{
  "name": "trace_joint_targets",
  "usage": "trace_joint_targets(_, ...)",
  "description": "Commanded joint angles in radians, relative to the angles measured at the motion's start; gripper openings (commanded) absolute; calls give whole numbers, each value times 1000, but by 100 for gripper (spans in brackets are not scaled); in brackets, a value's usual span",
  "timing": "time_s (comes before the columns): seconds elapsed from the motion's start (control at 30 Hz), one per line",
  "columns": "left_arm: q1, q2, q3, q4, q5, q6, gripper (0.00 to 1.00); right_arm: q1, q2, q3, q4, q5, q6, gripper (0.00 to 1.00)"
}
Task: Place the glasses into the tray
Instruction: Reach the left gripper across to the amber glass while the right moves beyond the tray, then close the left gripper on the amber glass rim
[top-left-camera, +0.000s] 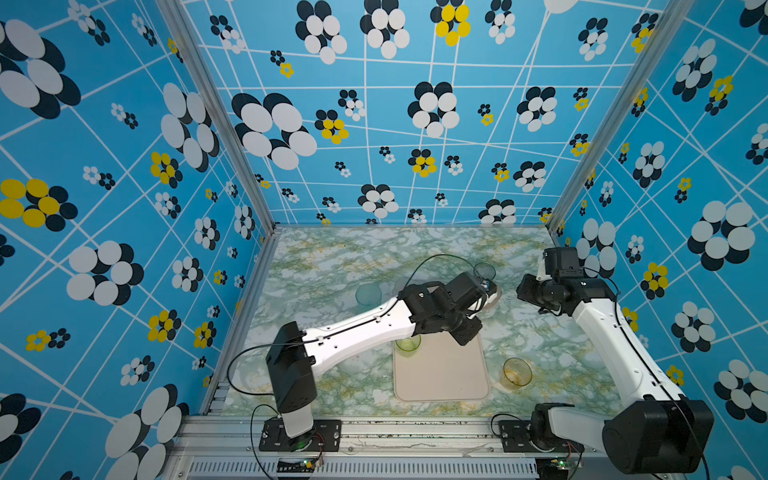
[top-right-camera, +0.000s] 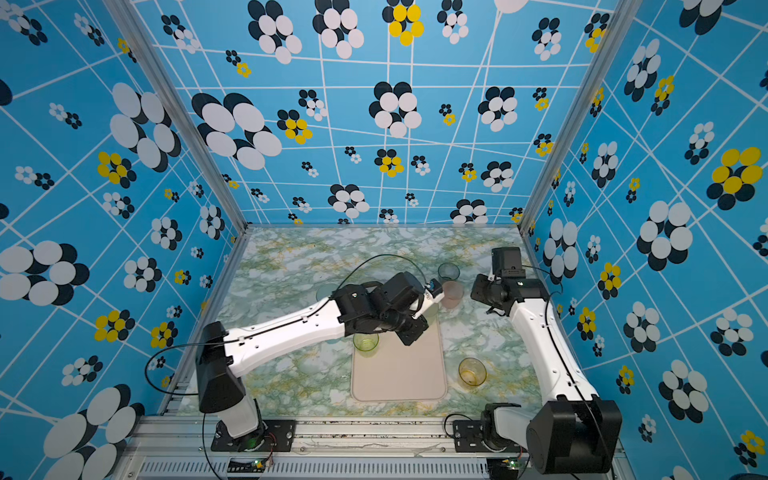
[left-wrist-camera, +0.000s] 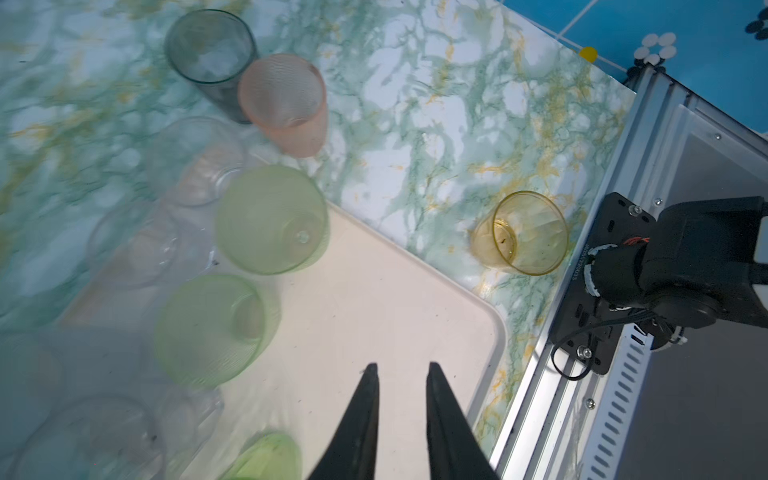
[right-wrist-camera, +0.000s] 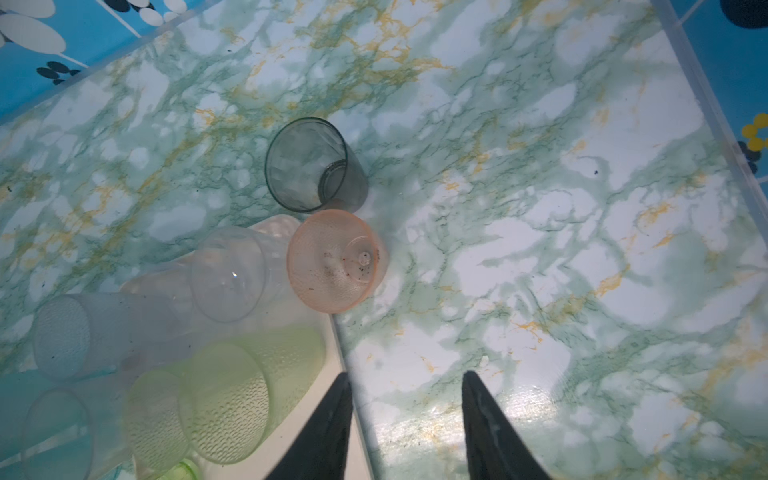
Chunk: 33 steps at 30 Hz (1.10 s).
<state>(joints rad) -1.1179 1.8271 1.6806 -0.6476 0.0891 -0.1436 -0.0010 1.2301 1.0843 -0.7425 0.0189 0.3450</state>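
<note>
Left wrist view: left gripper (left-wrist-camera: 403, 366) narrowly parted, empty, above tray (left-wrist-camera: 374, 299); green glasses (left-wrist-camera: 270, 220) crowd tray end, amber glass (left-wrist-camera: 523, 232) on table (left-wrist-camera: 415, 124) beside tray. Risk: low swing toward amber glass topples crowded ones.

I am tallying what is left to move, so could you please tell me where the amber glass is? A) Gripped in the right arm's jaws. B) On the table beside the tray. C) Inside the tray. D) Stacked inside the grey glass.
B: the amber glass stands upright on the marbled table, apart from the rim of the tray.
</note>
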Motion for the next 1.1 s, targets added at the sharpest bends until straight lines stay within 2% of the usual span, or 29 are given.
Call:
trace_joint_targets(0.0,-14,108,71,23,118,17,23,-37,-28,-37,3,-29,5,46)
trace_joint_targets(0.2,-38,259,177,15,180,-17,23,-65,-20,-57,14,-52,-9,46)
trace_joint_targets(0.53,-84,347,218,88,187,-51,28,-78,-15,-65,26,-70,-22,46)
trace_joint_targets(0.73,-102,422,294,59,205,-50,29,-86,-23,-74,26,-77,-29,46)
trace_joint_targets(1.07,-113,455,338,21,128,-12,29,-92,-38,-81,31,-93,-41,46)
